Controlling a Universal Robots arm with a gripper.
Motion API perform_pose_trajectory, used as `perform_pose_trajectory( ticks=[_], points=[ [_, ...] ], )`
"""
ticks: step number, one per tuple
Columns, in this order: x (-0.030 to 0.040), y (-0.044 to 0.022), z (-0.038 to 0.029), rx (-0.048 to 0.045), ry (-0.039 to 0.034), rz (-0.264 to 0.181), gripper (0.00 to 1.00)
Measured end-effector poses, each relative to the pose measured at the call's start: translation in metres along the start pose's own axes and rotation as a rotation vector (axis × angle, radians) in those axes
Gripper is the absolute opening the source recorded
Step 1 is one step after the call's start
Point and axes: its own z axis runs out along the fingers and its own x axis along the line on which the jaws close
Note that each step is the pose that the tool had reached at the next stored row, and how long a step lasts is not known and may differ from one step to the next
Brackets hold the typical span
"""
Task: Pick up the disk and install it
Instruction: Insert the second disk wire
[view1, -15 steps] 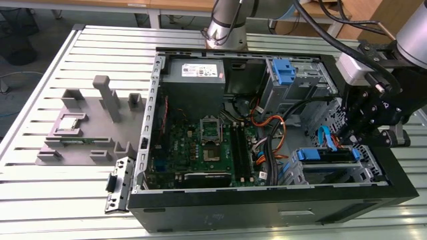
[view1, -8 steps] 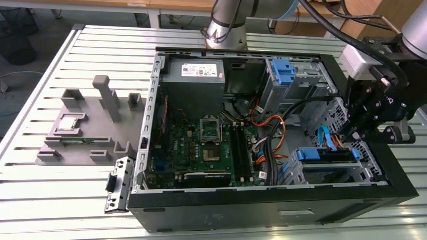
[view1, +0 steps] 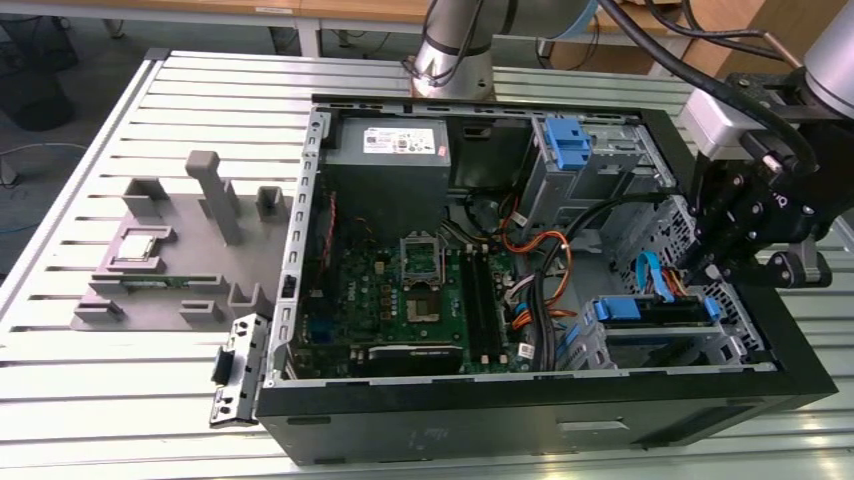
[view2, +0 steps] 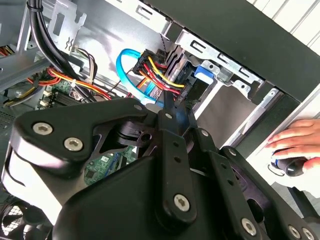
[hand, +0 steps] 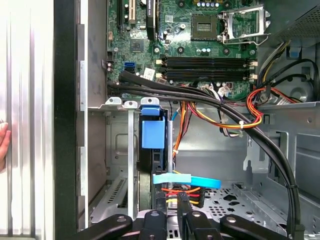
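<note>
The disk (view1: 650, 311) sits edge-on in the lower drive cage at the front of the open computer case, on the exterior view's right. Its blue carrier tab (hand: 152, 133) faces the motherboard. A light blue data cable (hand: 187, 180) and red, yellow and black power wires (view2: 160, 67) run to its rear end. My gripper (view1: 698, 271) hangs just above that rear end, by the connectors. In both wrist views its fingertips (view2: 169, 106) stand slightly apart with nothing between them. The gripper (hand: 183, 201) stands a short way from the disk's edge.
A bare blue bracket (view1: 569, 143) stands in the upper cage beside the grey power supply (view1: 391, 150). Black cable bundles (hand: 260, 135) cross the case near the arm. A person's hand (view2: 295, 142) rests outside the case wall. A grey fixture (view1: 174, 250) lies on the table at the exterior view's left.
</note>
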Motion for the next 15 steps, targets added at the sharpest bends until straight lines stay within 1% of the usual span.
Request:
perform_pose_trajectory(
  ticks=[1, 2, 15],
  points=[
    [0.0, -0.0001, 0.0, -0.0037, 0.0002, 0.0, 0.24],
    [0.0, -0.0001, 0.0, -0.0119, 0.0004, 0.0, 0.24],
    [0.0, 0.0, 0.0002, -0.013, 0.0002, 0.0, 0.24]
  ],
)
